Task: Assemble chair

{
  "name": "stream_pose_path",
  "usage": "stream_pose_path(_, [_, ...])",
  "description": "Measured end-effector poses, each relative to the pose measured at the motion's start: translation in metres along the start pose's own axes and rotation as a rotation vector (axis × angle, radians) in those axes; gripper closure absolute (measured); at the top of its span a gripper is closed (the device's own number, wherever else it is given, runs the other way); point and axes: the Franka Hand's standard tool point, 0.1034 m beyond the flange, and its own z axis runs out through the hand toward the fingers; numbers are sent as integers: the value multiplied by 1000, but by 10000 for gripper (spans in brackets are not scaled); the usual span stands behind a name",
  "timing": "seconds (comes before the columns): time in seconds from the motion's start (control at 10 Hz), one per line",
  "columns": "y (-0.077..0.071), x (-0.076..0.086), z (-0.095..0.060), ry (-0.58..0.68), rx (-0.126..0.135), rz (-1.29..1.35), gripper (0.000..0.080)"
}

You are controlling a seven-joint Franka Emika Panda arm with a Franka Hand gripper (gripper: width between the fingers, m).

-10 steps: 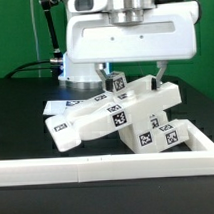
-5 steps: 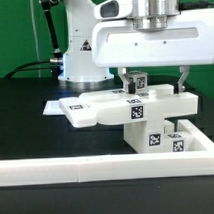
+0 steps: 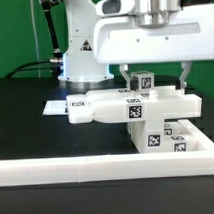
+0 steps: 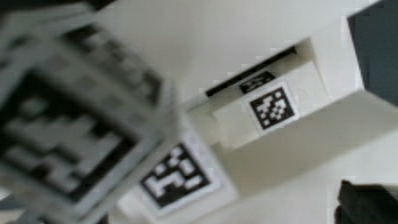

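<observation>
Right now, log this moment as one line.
gripper: open | chair: between fingers, on table, against border rail | grip: cannot tell

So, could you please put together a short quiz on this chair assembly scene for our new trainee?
1. True or false: the claw has its jaws spread wide above the chair.
2. The chair rests against which thing at the front? A) the white border rail B) a green bin C) a stack of books
3. Fill in: the chair's pieces carry small black-and-white ____.

Key: 1 true; 2 A; 3 tags.
</observation>
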Motion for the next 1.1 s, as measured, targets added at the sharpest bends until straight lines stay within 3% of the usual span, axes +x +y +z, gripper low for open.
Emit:
stream_pose_path(0.3, [14,-22,-14,-16,18,16,150])
stream_pose_path(0.8, [16,-24,-14,-9,19,15,150])
stream_pose_path(1.1, [27,-58,-19,30,48,-189,150])
